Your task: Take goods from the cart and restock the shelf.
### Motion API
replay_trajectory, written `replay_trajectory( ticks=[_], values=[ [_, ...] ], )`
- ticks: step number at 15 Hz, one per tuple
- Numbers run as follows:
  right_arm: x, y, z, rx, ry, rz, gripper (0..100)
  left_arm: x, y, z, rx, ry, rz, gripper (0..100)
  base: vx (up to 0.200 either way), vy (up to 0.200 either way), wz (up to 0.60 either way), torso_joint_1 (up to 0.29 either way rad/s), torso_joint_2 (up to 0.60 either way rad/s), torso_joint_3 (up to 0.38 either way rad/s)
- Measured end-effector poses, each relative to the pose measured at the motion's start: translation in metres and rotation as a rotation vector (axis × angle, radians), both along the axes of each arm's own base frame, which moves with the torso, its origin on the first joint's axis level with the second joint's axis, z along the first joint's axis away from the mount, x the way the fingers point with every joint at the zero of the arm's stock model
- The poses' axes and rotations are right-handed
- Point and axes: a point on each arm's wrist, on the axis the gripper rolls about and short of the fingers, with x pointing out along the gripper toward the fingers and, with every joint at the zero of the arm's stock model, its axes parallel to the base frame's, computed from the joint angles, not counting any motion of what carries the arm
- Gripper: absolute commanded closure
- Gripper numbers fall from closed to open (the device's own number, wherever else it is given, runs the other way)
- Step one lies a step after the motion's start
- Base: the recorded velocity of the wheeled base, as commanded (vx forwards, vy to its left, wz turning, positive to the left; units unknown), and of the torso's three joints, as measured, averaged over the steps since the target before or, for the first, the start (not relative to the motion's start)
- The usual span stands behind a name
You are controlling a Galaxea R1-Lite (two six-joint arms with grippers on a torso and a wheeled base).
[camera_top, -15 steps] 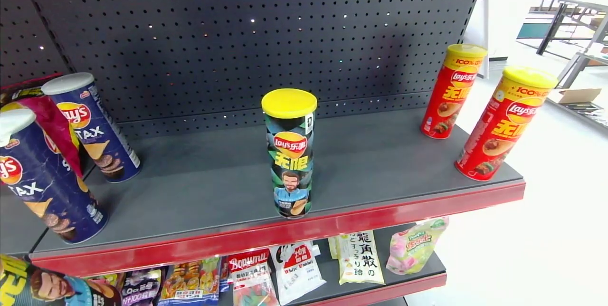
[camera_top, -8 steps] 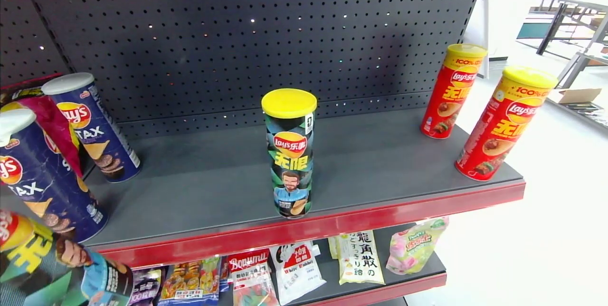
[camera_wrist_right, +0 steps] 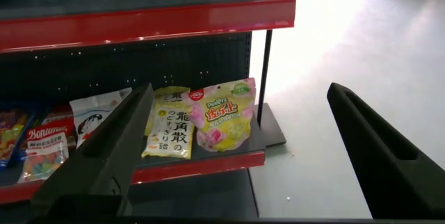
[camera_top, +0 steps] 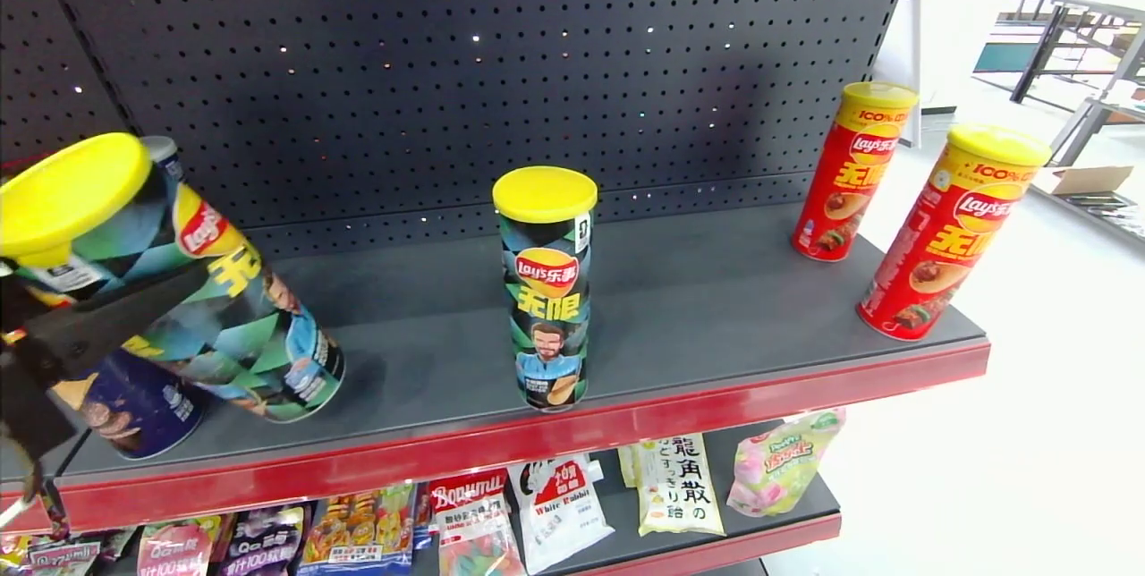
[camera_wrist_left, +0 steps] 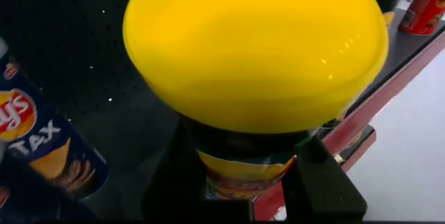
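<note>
My left gripper (camera_top: pixel 76 330) is shut on a green-and-black chip can with a yellow lid (camera_top: pixel 192 285). I hold it tilted over the left part of the grey shelf board (camera_top: pixel 716 308), with its base near the surface. The left wrist view looks down on the yellow lid (camera_wrist_left: pixel 257 50), with the gripper (camera_wrist_left: pixel 247 186) clamped on the body below it. An identical can (camera_top: pixel 546 290) stands upright near the shelf's front edge at centre. My right gripper (camera_wrist_right: pixel 243 168) is open, low beside the bottom shelf.
Two red cans (camera_top: pixel 854 169) (camera_top: pixel 953 232) stand at the shelf's right end. Blue cans (camera_top: pixel 134 402) (camera_wrist_left: pixel 42 140) stand at the left, partly hidden behind the held can. Snack bags (camera_top: pixel 680 482) (camera_wrist_right: pixel 219 116) lie on the lower shelf. A perforated back panel (camera_top: pixel 447 66) closes the rear.
The left gripper has lifted the green-and-black can from the bottom left corner up to shelf level, in front of the blue cans. Everything on the shelf stayed put.
</note>
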Motion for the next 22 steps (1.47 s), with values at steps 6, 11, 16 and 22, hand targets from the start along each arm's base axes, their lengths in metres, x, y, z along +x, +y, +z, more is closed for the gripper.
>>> replay_trajectory(
  ticks=[6, 11, 16, 22],
  values=[
    [0.000, 0.000, 0.000, 0.000, 0.000, 0.000, 0, 0.104, -0.050, 0.020, -0.024, 0.054, -0.015, 100, 0.000, 0.000, 0.00, 0.000, 0.00, 0.000],
    [0.000, 0.000, 0.000, 0.000, 0.000, 0.000, 0, 0.170, -0.102, 0.005, -0.049, 0.069, -0.048, 100, 0.000, 0.000, 0.00, 0.000, 0.00, 0.000],
    [0.000, 0.000, 0.000, 0.000, 0.000, 0.000, 0, 0.203, -0.134, -0.015, -0.038, 0.097, -0.071, 100, 0.000, 0.000, 0.00, 0.000, 0.00, 0.000],
    [0.000, 0.000, 0.000, 0.000, 0.000, 0.000, 0, 0.218, -0.148, -0.028, -0.028, 0.104, -0.084, 100, 0.000, 0.000, 0.00, 0.000, 0.00, 0.000]
  ],
)
